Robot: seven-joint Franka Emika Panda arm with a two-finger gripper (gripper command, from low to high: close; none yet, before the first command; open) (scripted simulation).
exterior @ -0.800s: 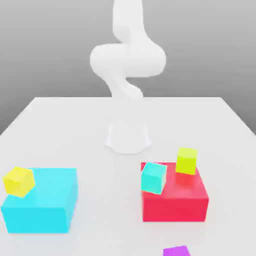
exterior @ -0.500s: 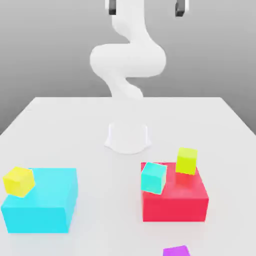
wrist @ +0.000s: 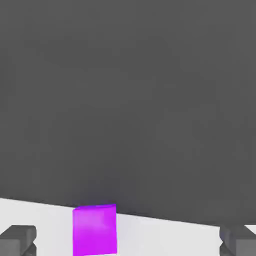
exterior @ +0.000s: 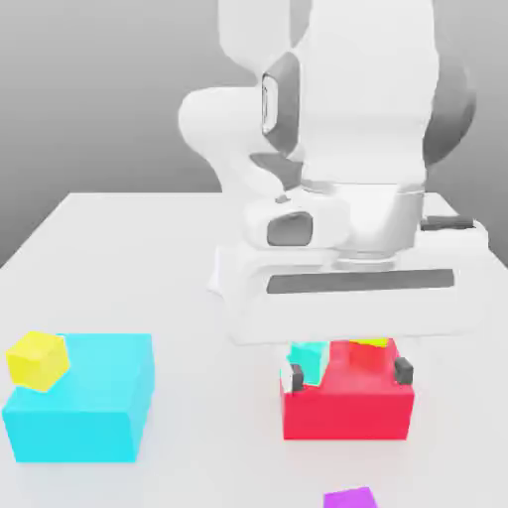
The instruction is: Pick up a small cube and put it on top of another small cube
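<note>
The small purple cube (exterior: 349, 498) lies on the white table at the front edge of the exterior view, a little right of centre. It also appears in the hand view as a purple cube (wrist: 94, 230) between the two dark fingertips. My gripper (exterior: 347, 374) hangs high and open in front of the big red block (exterior: 347, 409), its fingertips (exterior: 294, 377) far apart with nothing between them. It is above the purple cube. A small cyan cube (exterior: 310, 359) and a small lime-yellow cube (exterior: 371, 341) sit on the red block, partly hidden by the hand.
A big cyan block (exterior: 84, 397) stands at the exterior view's front left with a small yellow cube (exterior: 38, 359) on its left corner. The arm's white base (exterior: 228, 273) is behind, mid-table.
The hand has come down from the top of the exterior view to just in front of the red block, now covering much of the scene. The cubes have not moved.
</note>
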